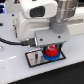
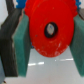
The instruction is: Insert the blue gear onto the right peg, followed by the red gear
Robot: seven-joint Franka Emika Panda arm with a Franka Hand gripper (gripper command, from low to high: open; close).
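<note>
In the wrist view the red gear (image 2: 42,37) fills the space between my teal finger pads (image 2: 19,45), and my gripper (image 2: 48,42) is shut on its edges. A greyish spot shows through the gear's central hole; I cannot tell what it is. In the exterior view the gripper (image 1: 52,46) hangs over the end of the grey plate (image 1: 34,57) towards the exterior view's right, with the red gear (image 1: 51,50) just above the blue gear (image 1: 50,57), which lies flat on the plate. The right peg is hidden under the gears.
The black-bordered plate lies on a white table (image 1: 15,70). The arm's white body (image 1: 35,20) looms above and behind it. A dark cable (image 1: 20,43) runs across the table towards the exterior view's left.
</note>
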